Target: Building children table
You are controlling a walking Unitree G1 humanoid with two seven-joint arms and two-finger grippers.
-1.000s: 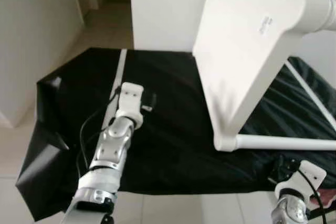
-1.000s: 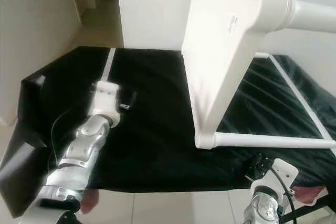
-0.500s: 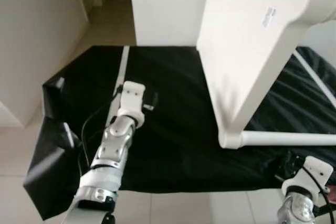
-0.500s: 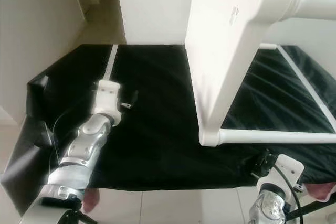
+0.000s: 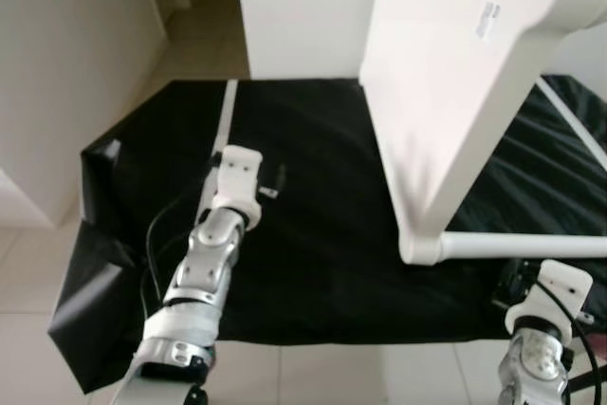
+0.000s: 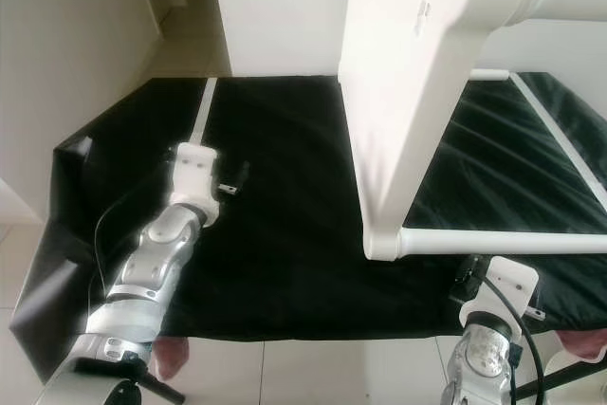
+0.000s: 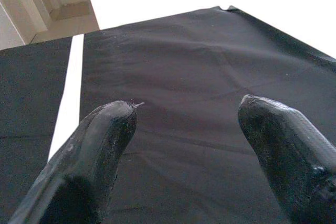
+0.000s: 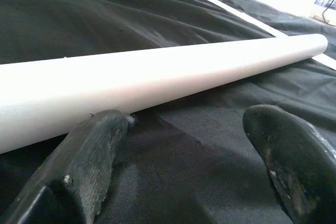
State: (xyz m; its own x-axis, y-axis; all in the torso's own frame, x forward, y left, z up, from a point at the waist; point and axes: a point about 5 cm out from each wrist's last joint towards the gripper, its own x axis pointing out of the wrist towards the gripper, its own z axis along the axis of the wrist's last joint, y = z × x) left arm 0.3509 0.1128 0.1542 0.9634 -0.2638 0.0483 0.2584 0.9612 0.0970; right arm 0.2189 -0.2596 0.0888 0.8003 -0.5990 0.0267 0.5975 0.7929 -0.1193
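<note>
A white table leg [image 8: 157, 77] lies across black cloth [image 8: 173, 166], beyond two spread fingers [image 8: 89, 156].

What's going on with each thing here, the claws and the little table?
Left claw: open, empty, over the black cloth.
Right claw: open, empty, close beside the lying leg.
Table: tipped on its side, top panel upright, one leg lying on the cloth.
Cloth: spread out, wrinkled.

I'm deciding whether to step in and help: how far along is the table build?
Done: the white tabletop stands on edge on the black sheet with legs already attached. In hand: nothing; the right gripper sits open beside the lower leg, the left gripper open over bare sheet. Left: righting it, probably.
</note>
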